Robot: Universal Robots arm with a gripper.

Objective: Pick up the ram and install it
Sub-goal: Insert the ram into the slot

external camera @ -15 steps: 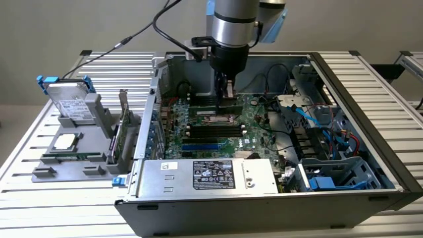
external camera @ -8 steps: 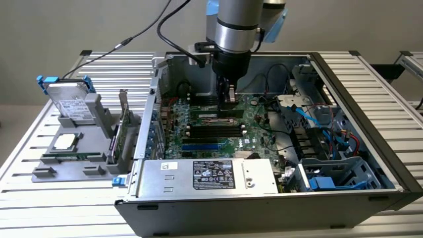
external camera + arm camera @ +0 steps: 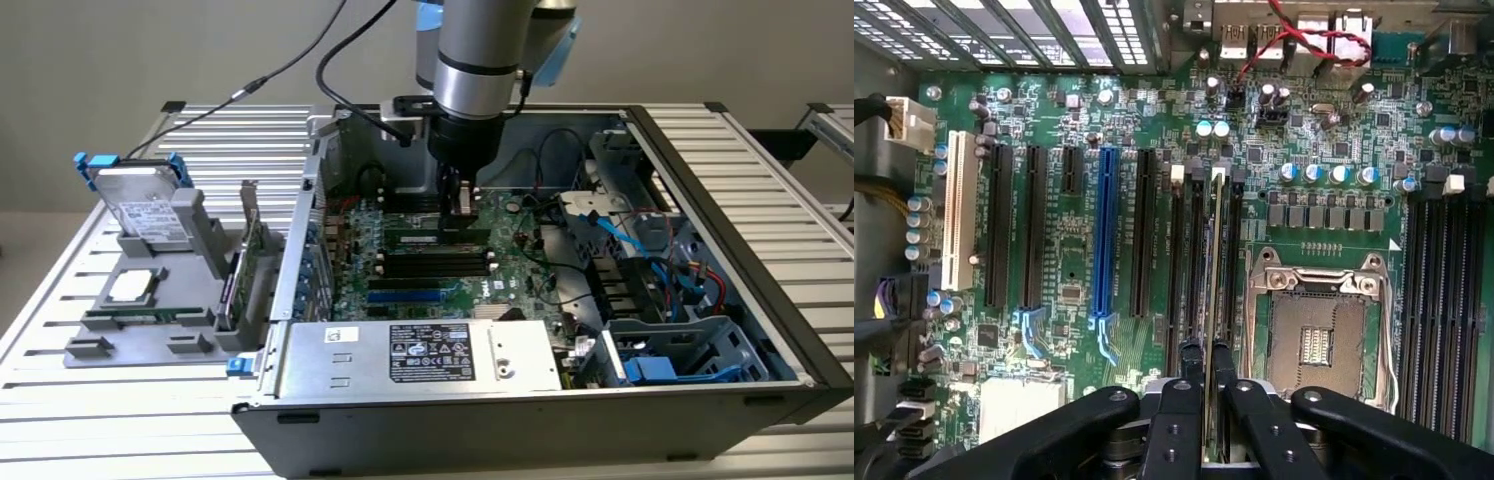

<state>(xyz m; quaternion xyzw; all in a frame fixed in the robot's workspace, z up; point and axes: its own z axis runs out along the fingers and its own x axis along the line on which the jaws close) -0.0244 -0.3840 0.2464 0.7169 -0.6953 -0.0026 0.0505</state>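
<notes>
The ram [image 3: 1216,250], a thin green stick, stands on edge along the black memory slots [image 3: 434,265] near the middle of the motherboard [image 3: 441,300]; we cannot tell whether it is seated. The gripper [image 3: 1207,355] is clenched on the ram, one finger against each face. In the exterior view the gripper [image 3: 462,205] comes down from twelve o'clock. The processor socket [image 3: 1314,335] lies just beside the slots. At six o'clock sits the power supply [image 3: 427,355]; at nine o'clock, outside the computer case [image 3: 747,300], a hard drive [image 3: 140,215] stands on the desk [image 3: 80,420].
</notes>
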